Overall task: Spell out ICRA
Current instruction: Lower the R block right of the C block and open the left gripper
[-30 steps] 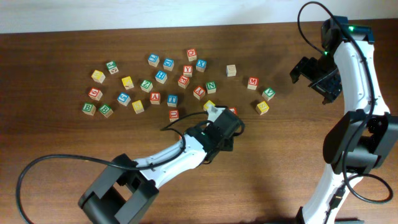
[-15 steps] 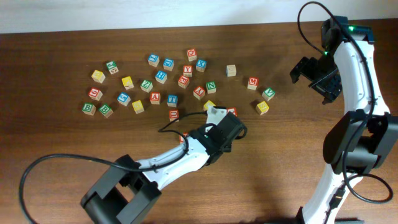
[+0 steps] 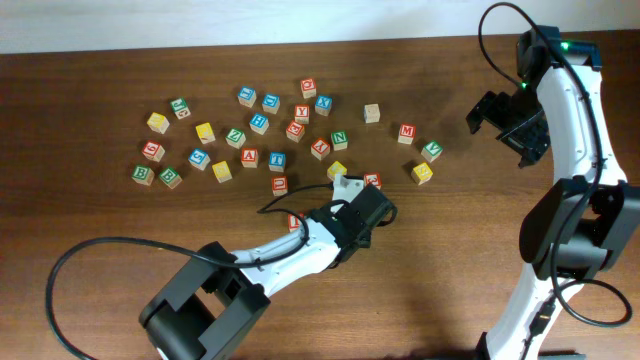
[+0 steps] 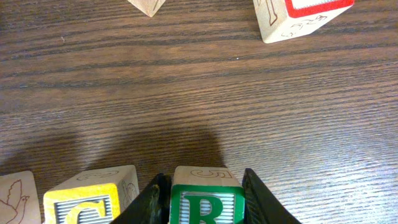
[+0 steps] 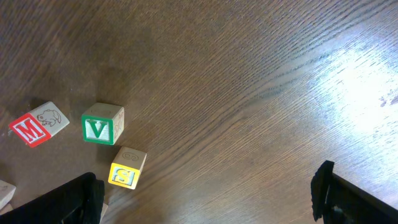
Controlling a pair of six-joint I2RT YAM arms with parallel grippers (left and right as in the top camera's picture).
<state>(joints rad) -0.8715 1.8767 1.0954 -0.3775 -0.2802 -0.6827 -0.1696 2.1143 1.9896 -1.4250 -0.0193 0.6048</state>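
Left arm shifted a bit since a second ago: elbow and cable loop swung right, wrist eased toward the near edge. It reaches low across the table (image 3: 450, 250) from bottom-left, with the left pincer (image 4: 205, 177) just below the cube pile. R (image 4: 205, 208) sits between its jaws, both close against its sides; can't tell if clamped or let go. C (image 4: 87, 202) is just left of R with a small gap, same level. A (image 3: 249, 157) is in the pile, well apart. Right arm unchanged at far right; right pincer (image 5: 205, 199) spread wide, empty.
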